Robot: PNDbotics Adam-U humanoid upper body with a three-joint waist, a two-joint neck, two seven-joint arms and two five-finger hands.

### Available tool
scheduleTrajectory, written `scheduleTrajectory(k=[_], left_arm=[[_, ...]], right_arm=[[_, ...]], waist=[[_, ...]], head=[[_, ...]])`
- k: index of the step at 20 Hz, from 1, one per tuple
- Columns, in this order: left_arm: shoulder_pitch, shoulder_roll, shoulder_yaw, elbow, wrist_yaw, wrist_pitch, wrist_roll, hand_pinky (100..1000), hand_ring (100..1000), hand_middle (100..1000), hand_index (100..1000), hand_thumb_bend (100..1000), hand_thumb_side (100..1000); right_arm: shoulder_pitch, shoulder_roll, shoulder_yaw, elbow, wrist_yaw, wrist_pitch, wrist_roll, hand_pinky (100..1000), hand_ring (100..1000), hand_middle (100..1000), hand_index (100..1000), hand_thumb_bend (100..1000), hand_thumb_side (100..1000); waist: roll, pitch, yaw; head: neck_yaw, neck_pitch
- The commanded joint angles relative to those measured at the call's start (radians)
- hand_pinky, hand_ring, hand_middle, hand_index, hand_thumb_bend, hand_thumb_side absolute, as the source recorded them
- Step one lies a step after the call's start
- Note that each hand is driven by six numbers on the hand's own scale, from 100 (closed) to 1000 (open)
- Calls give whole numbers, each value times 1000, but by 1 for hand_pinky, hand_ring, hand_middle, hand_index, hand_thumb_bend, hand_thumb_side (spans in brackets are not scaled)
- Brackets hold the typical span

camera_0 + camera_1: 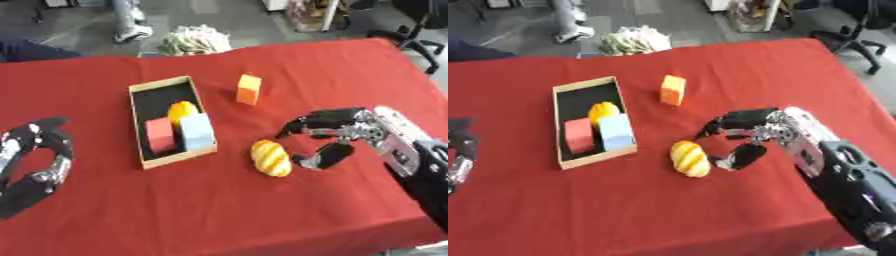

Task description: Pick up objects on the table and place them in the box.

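A shallow wooden box [139,128] with a black floor lies on the red table. Inside it are a red block [160,134], a light blue block [197,131] and a yellow-orange rounded piece [181,111]. A yellow ridged bread-like object [270,157] lies on the cloth right of the box. My right hand [337,131] is just right of it, fingers and thumb spread apart, not touching it. An orange block [248,89] stands behind, right of the box. My left hand [37,160] hovers at the left edge, fingers relaxed, holding nothing.
The red cloth [219,210] covers the whole table. A pale bundle [193,40] sits past the far edge. An office chair [418,30] stands at the far right, off the table.
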Motion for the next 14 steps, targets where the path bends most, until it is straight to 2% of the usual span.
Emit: scheduleTrajectory(k=[1, 7, 14], left_arm=[[-4, 7, 7, -7, -5, -2, -2, 767, 589, 603, 860, 100, 526], [-2, 4, 6, -6, -5, -2, -2, 767, 589, 602, 860, 100, 529], [-4, 2, 3, -7, -6, -3, -7, 767, 589, 602, 860, 100, 528]], right_arm=[[-23, -3, -2, -22, 45, -193, 122, 822, 867, 861, 962, 196, 533], [-39, 12, 19, -43, 62, -220, 86, 826, 869, 865, 967, 208, 498], [-51, 43, 64, -1, 88, -262, 132, 823, 856, 838, 939, 212, 569]], waist=[[-8, -22, -1], [-8, -23, -1], [-4, -23, -1]], head=[[-4, 4], [-8, 4], [-12, 4]])
